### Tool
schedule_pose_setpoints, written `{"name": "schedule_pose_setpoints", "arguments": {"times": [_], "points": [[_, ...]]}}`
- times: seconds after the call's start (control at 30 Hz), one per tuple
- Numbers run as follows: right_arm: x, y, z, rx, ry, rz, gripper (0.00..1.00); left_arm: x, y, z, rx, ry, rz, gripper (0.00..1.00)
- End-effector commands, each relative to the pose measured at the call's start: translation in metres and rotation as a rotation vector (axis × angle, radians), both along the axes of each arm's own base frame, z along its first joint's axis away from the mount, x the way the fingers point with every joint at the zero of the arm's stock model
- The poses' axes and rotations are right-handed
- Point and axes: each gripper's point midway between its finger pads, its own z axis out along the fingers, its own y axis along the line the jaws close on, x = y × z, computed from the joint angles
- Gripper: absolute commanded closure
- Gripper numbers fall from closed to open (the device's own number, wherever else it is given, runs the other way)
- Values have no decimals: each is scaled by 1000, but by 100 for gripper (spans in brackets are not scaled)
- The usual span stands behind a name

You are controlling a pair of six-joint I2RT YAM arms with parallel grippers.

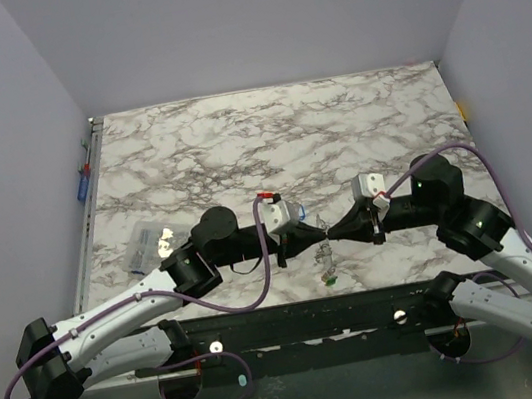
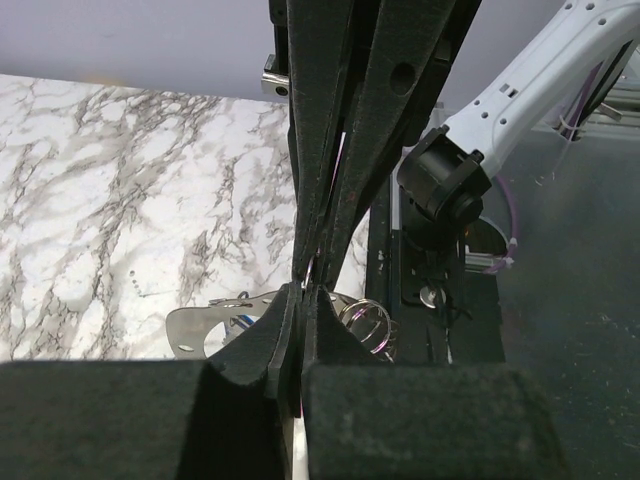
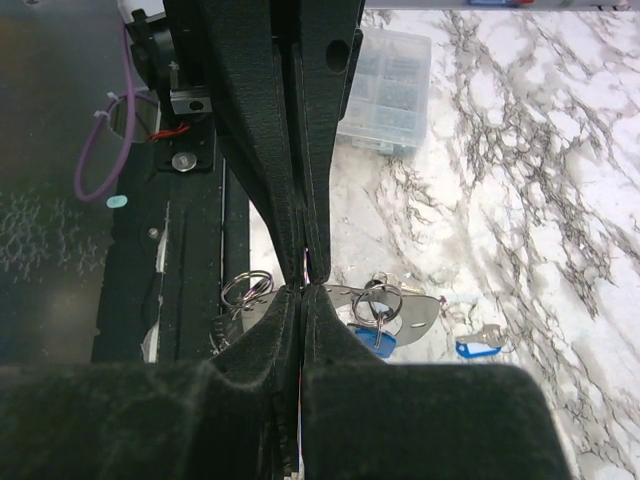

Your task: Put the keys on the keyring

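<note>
Your left claw and right claw, each pressed together, meet tip to tip above the keyring; one blue key beside them looks unthreaded.

Silvery keyring sits aloft, roughly flat; blue-tagged keys seemingly hang beneath it.

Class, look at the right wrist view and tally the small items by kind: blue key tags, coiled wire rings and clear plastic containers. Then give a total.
blue key tags: 2
coiled wire rings: 2
clear plastic container: 1
Total: 5
</note>
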Motion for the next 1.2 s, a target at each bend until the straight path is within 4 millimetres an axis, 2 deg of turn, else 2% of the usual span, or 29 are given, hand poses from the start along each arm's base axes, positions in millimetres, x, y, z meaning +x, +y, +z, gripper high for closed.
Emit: {"name": "schedule_pose_setpoints", "arguments": {"times": [0.0, 0.03, 0.07, 0.1, 0.17, 0.23, 0.33, 0.6, 0.8, 1.0, 1.17], "points": [[-3, 5, 14, 58, -26, 26, 99, 0, -3, 3, -32, -9, -2, 100], [1, 5, 14, 58, -27, -1, 98, 2, -2, 4, -36, -10, 12, 100], [5, 4, 15, 56, -27, -26, 89, 4, -1, 5, -43, -14, 26, 100], [9, 2, 14, 51, -29, -52, 71, 6, 0, 5, -47, -16, 41, 100], [16, -2, 15, 44, -41, -103, 51, 8, 2, 4, -52, -20, 57, 100], [22, -7, 18, 47, -58, -159, 43, 10, 5, 4, -57, -24, 75, 100], [31, -18, 26, 76, -101, -255, 36, 12, 8, 3, -61, -33, 92, 100], [57, -50, 50, 179, -201, -514, 31, 12, 19, 4, -86, -84, 121, 100], [74, -56, 52, 214, -201, -607, 30, 17, 32, 2, -49, -124, 164, 100], [99, -46, 38, 226, -46, -705, 30, 46, 72, 9, 97, -243, 365, 100], [128, -47, 14, 227, 149, -892, 31, 66, 114, 7, 175, -282, 556, 100]]}}
